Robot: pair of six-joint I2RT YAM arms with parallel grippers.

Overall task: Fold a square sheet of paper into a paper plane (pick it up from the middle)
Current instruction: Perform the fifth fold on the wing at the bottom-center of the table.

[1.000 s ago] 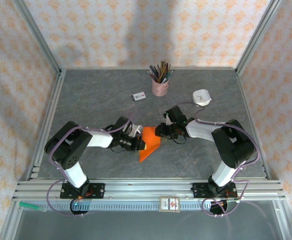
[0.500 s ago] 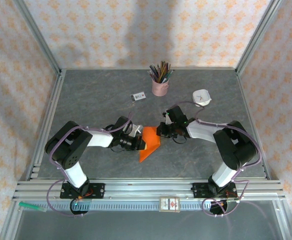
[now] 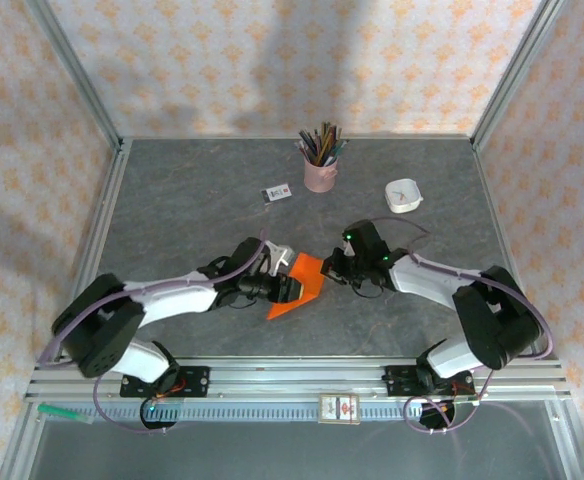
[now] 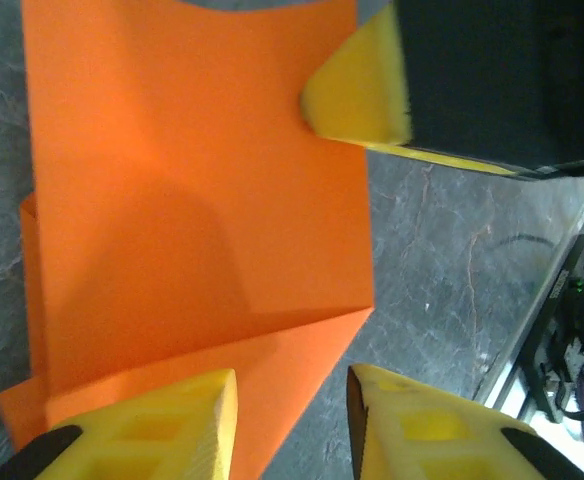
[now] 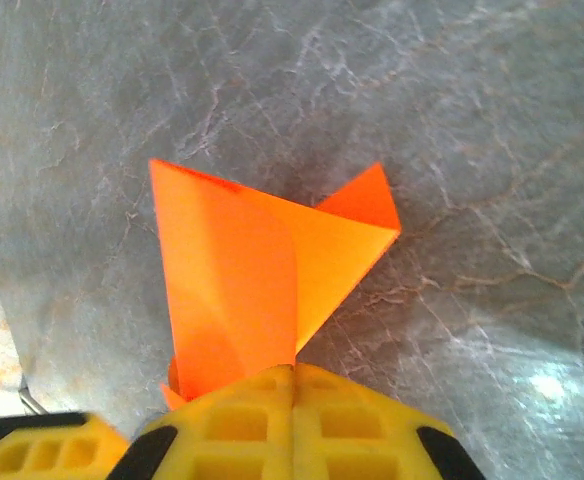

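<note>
Mid-fold, I judge. The square sheet of paper (image 3: 307, 280), partly folded, lies on the near side of the pencil cup (image 3: 320, 175). The right gripper (image 5: 292, 378) is clamped on its cup-side edge and holds a flap raised. The left gripper (image 4: 292, 385) has its jaws apart and grasps nothing, farther from the cup. Next I need to lay the flap flat and press the crease. The layers under the right fingers are hidden.

White-black arms (image 3: 172, 297), yellow claw pads (image 4: 142, 425)

The orange sheet of paper (image 4: 192, 200) runs off the left wrist view's top edge; the blurred yellow finger (image 4: 357, 85) on it is probably the right gripper's (image 5: 294, 376). The sheet's far edge is hidden between that gripper's pressed-together fingers.
</note>
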